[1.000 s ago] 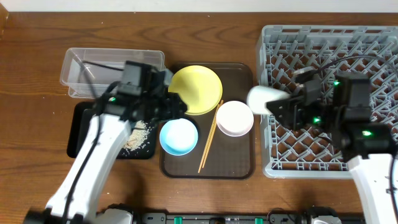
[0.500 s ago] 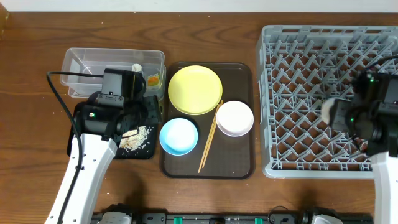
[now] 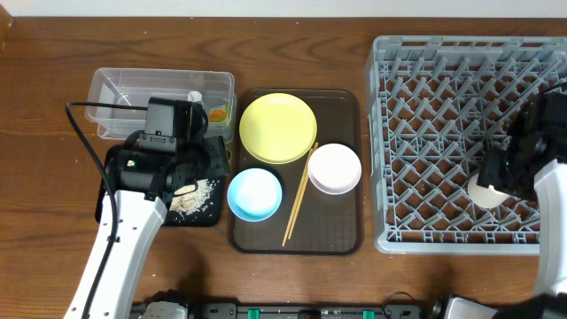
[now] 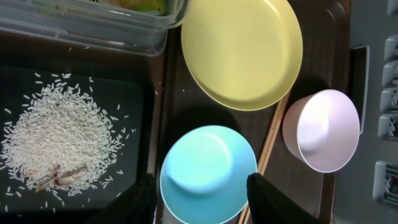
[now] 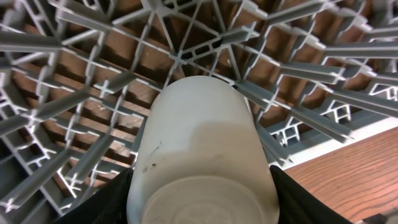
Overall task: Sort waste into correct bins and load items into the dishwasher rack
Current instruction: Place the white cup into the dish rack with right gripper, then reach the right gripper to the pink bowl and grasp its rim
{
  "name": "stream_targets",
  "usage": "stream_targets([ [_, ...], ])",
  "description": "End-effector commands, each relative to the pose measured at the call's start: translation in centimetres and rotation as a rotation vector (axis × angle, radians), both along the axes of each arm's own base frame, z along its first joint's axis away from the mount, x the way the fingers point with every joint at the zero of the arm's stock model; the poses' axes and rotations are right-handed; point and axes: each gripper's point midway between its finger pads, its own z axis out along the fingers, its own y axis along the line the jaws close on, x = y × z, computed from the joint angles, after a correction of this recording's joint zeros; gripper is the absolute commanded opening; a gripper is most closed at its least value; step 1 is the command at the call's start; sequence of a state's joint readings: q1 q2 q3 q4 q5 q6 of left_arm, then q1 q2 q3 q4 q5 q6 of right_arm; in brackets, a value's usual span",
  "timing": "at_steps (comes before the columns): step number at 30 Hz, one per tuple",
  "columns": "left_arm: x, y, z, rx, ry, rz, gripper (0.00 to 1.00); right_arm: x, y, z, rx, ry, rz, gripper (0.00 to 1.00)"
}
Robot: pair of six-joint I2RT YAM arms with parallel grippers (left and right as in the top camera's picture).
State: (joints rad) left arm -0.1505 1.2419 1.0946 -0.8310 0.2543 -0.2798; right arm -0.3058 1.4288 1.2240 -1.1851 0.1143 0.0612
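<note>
My right gripper (image 5: 202, 205) is shut on a white cup (image 5: 199, 162) and holds it low over the grey dishwasher rack (image 3: 425, 115) near its front right corner; the cup (image 3: 486, 192) also shows in the overhead view. My left gripper (image 4: 200, 199) is open, held above the black tray of spilled rice. The blue bowl (image 3: 255, 194) sits on a brown tray (image 3: 341, 235) with a yellow plate (image 3: 278, 128), a pink-white bowl (image 3: 334, 168) and wooden chopsticks (image 3: 299, 195).
A clear plastic bin (image 3: 133, 97) with food scraps stands at the back left. A black tray (image 3: 120, 208) with spilled rice (image 4: 62, 140) lies in front of it. Bare wooden table (image 3: 53, 177) surrounds them.
My right arm carried the white cup from the rack's left edge across to its front right. My left arm pulled back from the yellow plate to over the black tray.
</note>
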Motion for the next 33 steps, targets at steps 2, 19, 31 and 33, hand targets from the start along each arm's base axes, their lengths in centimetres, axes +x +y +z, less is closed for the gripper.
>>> stream_targets([
  [2,0.2,0.4,0.2,0.021,-0.011,-0.002,0.5,0.3,-0.7,-1.0,0.004,0.033,-0.052,0.07],
  [19,-0.2,0.5,0.0,0.024,0.008,-0.002,0.6,1.4,-0.1,-1.1,0.052,0.017,-0.042,0.81],
  [31,-2.4,3.1,-1.7,0.16,0.115,0.056,0.62,9.9,13.6,10.7,0.428,-0.57,0.447,0.84],
  [33,-2.8,3.3,-2.0,0.173,0.139,0.059,0.62,10.2,15.9,10.8,0.428,-0.575,0.516,0.85],
])
